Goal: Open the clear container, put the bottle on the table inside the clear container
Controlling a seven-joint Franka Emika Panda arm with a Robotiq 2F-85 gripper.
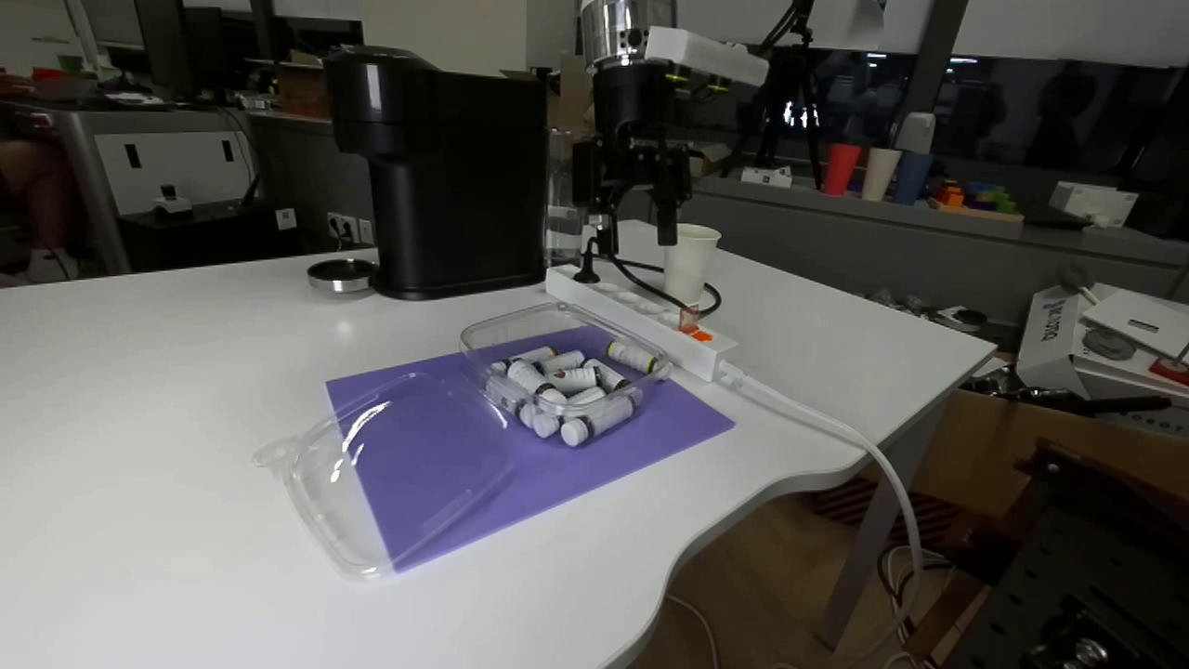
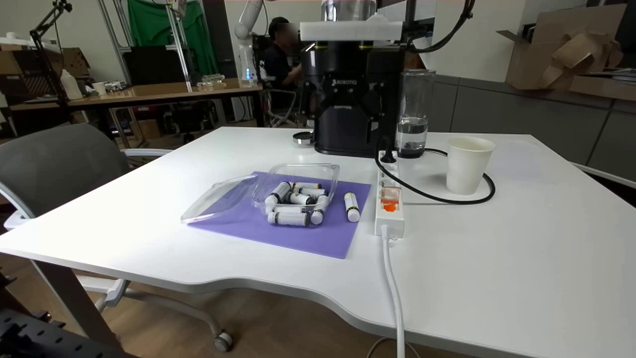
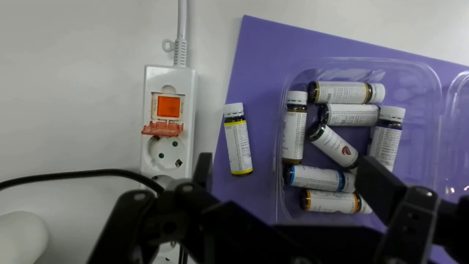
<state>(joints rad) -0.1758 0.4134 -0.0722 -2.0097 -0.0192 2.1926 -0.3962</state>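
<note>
The clear container [image 1: 472,351] stands open on the purple mat, with several small white-labelled bottles lying inside; it also shows in an exterior view [image 2: 332,183] and the wrist view [image 3: 421,99]. Its clear lid [image 1: 409,465] lies beside it, partly on the mat and partly on the white table [image 1: 167,418]. One bottle with yellow bands [image 3: 239,143] lies on the mat outside the container, between it and the power strip; it also shows in both exterior views [image 1: 633,356] [image 2: 351,206]. My gripper [image 1: 637,232] is open and empty, well above the table. Its fingers are spread wide in the wrist view [image 3: 289,176].
A white power strip [image 2: 390,219] with a black plug and looping cable lies right of the mat [image 2: 323,243]. A paper cup [image 2: 467,169] stands beyond it. A tall black coffee machine [image 1: 455,177], a clear water vessel [image 2: 412,132] and a metal dish [image 1: 342,275] stand at the back.
</note>
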